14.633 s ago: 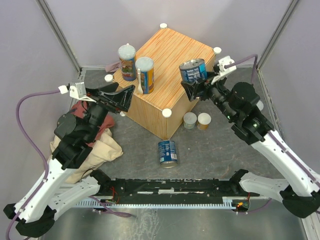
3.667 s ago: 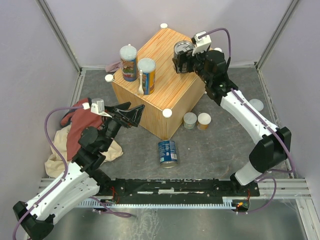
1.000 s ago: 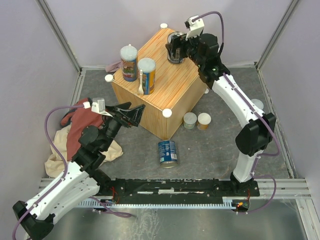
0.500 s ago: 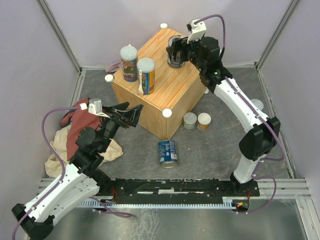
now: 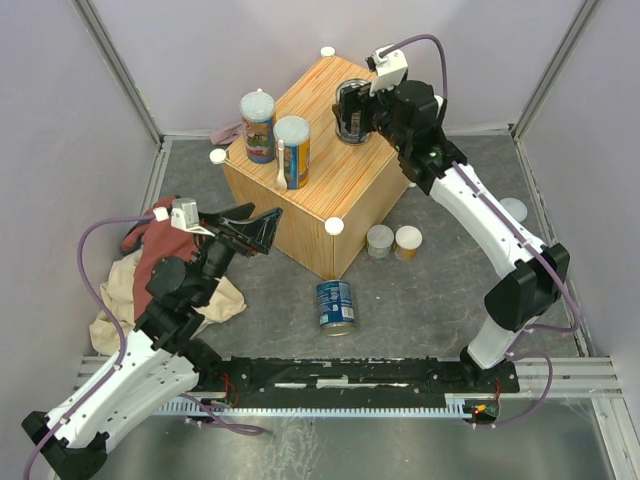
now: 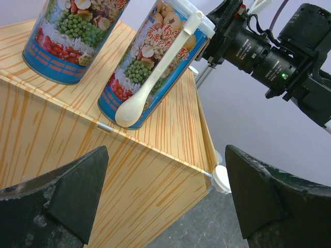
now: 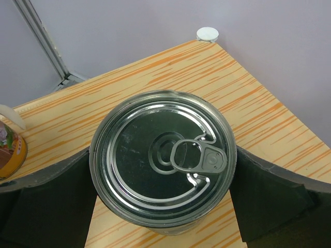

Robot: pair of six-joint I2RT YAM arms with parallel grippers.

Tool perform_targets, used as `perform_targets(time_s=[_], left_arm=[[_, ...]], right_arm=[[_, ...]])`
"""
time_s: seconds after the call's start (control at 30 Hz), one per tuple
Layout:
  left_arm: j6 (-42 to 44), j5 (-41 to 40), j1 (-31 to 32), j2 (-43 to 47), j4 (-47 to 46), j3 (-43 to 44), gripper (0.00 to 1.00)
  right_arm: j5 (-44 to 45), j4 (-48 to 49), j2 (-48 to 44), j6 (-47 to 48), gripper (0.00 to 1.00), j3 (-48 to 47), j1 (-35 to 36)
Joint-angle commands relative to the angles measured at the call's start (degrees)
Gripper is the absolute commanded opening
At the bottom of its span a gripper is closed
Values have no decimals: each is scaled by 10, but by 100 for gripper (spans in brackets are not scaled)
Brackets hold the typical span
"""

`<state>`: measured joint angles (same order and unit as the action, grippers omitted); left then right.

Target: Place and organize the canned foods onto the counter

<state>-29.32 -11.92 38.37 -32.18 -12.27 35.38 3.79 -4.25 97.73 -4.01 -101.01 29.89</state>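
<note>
The counter [image 5: 350,175] is a wood-grain box in the middle. Two tall orange/blue cans [image 5: 255,125] [image 5: 290,150] stand on its left part. They also show in the left wrist view [image 6: 77,36] [image 6: 155,62]. My right gripper [image 5: 355,108] is open around a ring-pull can [image 7: 163,157] that stands upright on the counter's far part [image 7: 155,67]. A second blue ring-pull can [image 5: 335,303] lies on the floor in front. Two short pale-lidded cans [image 5: 380,241] [image 5: 407,241] stand by the counter's right side. A third [image 5: 512,210] is partly behind the right arm. My left gripper [image 5: 255,228] is open and empty beside the counter's near-left face [image 6: 129,170].
A red cloth [image 5: 160,255] and a beige cloth [image 5: 115,320] lie on the floor under the left arm. White round caps [image 5: 333,226] stick out at the counter's corners. A white spoon [image 6: 160,72] is strapped to the nearer tall can. Purple walls close in on three sides.
Over the last second the right gripper with the ring-pull can shifted slightly over the counter's far part. The left arm drifted a little to the left. The other cans have not moved.
</note>
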Motion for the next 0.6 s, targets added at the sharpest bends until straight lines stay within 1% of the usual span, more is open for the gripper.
perform_targets(time_s=[0.0,0.13,0.33,0.47,0.57], left_arm=[[10,-5,2,6,-10,26,99],[9,-3,2,9,-9,27,99],[13,-4,2,12,2,36,99],[15,-3,2,16,6,39,99],[20,-2,2,17,11,43,99]], right_arm=[[-32,5,-39,-45,100,-55,-9],[-34,-39,-9,-48,99,-134,-10],[-34,-70,19,-48,100,-197,-10],[-30,-75,21,-46,100,-203,-10],[-20,-60,-2,-43,100,-173,-9]])
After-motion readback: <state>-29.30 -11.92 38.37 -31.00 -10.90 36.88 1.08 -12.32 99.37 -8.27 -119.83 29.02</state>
